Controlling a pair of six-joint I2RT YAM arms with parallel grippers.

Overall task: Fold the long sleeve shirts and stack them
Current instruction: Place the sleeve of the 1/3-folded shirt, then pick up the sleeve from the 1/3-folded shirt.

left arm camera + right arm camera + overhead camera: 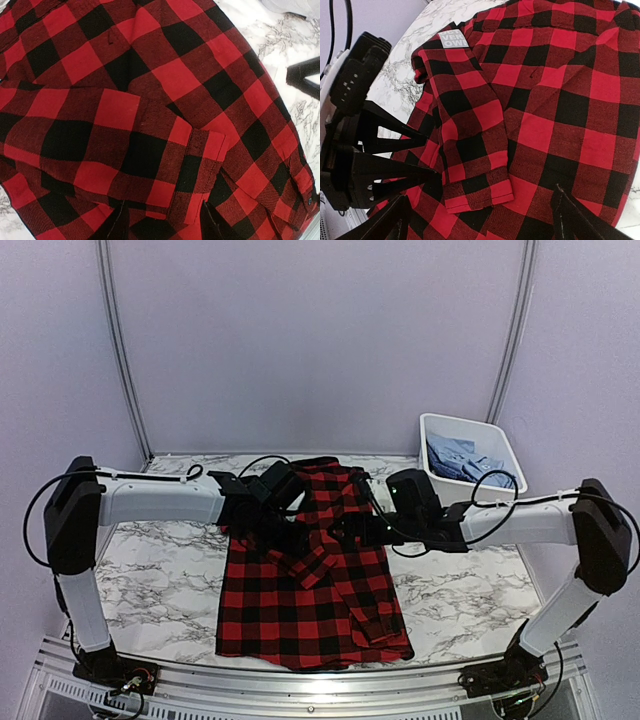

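Flannel shirt [300,600] is soft, limp, light; both jaws hang released; grip hem [300,658] corners at 5 and 7 o'clock

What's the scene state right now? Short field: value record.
shirt: red-and-black check shirt spread on marble table
sleeve: one sleeve folded across the body
left: left tool open, over the cuff
right: right tool open, over the shirt
tub: white tub at far right, holding light blue cloth
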